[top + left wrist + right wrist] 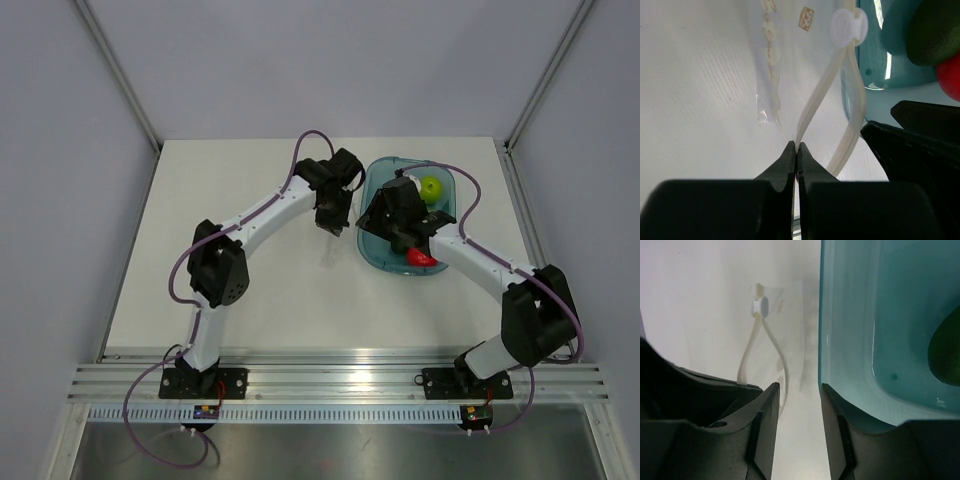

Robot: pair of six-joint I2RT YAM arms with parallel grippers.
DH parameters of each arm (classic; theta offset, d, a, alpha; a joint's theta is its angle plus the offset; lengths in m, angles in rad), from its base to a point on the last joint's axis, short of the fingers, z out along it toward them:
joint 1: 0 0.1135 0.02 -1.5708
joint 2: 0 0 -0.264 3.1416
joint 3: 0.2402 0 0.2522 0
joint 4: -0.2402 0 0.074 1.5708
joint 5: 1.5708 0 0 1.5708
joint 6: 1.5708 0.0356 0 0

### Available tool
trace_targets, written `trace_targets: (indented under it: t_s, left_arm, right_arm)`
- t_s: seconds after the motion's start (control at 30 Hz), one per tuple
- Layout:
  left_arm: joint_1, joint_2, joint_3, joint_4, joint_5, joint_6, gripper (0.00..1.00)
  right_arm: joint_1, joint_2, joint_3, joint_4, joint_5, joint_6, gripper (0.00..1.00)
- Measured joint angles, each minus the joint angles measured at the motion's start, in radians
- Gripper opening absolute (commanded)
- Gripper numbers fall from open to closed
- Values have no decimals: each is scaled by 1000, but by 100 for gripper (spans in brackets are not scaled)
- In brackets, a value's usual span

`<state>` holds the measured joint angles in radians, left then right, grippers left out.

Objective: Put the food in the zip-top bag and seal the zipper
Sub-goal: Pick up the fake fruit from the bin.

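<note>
Left tool (796, 147) pinched tight on zipper (815, 105) of zip-top bag (785, 315), on desk (260, 300) just left of teal tray (850, 315); right tool (796, 387) parted, empty, nearer the food (935, 30) in tray to its right, long axis undiscernible.

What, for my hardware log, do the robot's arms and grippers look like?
The left arm and right arm have white links, black joint housings and looping purple cables. The left gripper and right gripper have matte black, tapering fingers.
</note>
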<state>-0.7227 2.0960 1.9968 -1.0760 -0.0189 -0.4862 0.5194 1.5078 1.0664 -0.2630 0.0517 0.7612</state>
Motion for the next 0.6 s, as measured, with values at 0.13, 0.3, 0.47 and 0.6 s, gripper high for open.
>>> trace_targets:
  t_s: [0.13,0.3,0.47,0.6]
  left_arm:
    - [0,7,0,-6,-6,0,0]
    - [0,7,0,-7,-11,0,0]
    - [0,7,0,-7,-11,0,0]
    - [0,7,0,-7,-11,0,0]
  right_arm:
    - [0,-27,-3,12,-13,3,46]
    - [0,-56,-6,12,-11,6,47]
    - [0,-55,-6,5,-12,6,46]
    - [-9,-56,-6,-31,9,8,46]
